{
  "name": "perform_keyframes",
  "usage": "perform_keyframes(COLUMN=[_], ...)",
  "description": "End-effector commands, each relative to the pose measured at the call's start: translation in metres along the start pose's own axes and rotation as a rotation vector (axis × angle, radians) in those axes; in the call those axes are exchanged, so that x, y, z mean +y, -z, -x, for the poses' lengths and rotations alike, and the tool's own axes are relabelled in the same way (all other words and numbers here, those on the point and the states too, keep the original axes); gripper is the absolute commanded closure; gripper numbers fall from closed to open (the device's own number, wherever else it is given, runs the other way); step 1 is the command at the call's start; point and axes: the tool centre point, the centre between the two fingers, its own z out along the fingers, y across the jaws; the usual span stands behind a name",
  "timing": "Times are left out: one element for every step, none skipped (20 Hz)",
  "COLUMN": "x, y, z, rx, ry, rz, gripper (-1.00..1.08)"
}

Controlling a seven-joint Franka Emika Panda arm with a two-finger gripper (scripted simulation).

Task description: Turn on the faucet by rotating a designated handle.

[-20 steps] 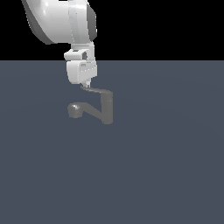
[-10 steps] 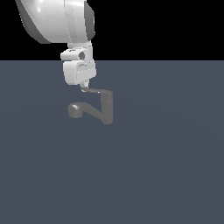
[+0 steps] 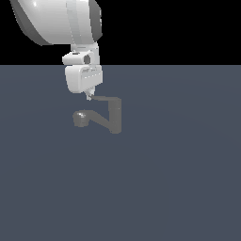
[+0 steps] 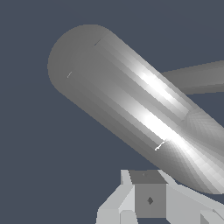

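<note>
The small dull-grey faucet (image 3: 115, 118) stands upright in the exterior view. Its bent spout slants up to a round head (image 3: 80, 117) on the exterior view's left. The thin handle (image 3: 104, 99) reaches from the column's top toward the exterior view's left. My gripper (image 3: 88, 97) hangs from above with its narrow tip against the handle's free end, fingers together and nothing between them. In the wrist view a thick shiny grey part of the faucet (image 4: 131, 109) fills the picture, just beyond my fingertips (image 4: 149, 199), with a thinner bar (image 4: 197, 78) behind it.
The faucet stands on a flat dark blue-grey floor (image 3: 179, 188). My white arm (image 3: 56, 19) looms over the exterior view's upper left. Nothing else shows.
My arm and gripper have drifted a little toward the exterior view's left, the tip staying at the handle's end. The handle's free end appears to have moved slightly lower.
</note>
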Motion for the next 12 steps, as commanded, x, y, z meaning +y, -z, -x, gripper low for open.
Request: perform_keyframes(x=[0.006,0.008,0.011,0.013,0.016,0.018,0.021,0.023,0.026,0.028,0.031,0.033], y=[-0.001,-0.001,-0.001,-0.001,-0.001,-0.001,-0.001,-0.001,-0.001,-0.001,-0.001,-0.001], z=[-0.010,-0.011,-0.012,-0.014,-0.015,-0.016,-0.018,-0.019,-0.020,-0.022,-0.023,-0.025], rx=[0.004,0.004,0.004,0.004,0.004,0.004,0.003,0.003,0.003,0.003,0.003,0.003], ry=[-0.008,-0.007,-0.007,-0.007,-0.006,-0.006,-0.006,-0.006,-0.006,-0.006,-0.005,-0.005], rz=[0.005,0.005,0.005,0.005,0.005,0.005,0.006,0.006,0.006,0.006,0.006,0.006], gripper=[1.08,1.08,1.08,1.08,1.08,1.08,1.08,1.08,1.08,1.08,1.08,1.08])
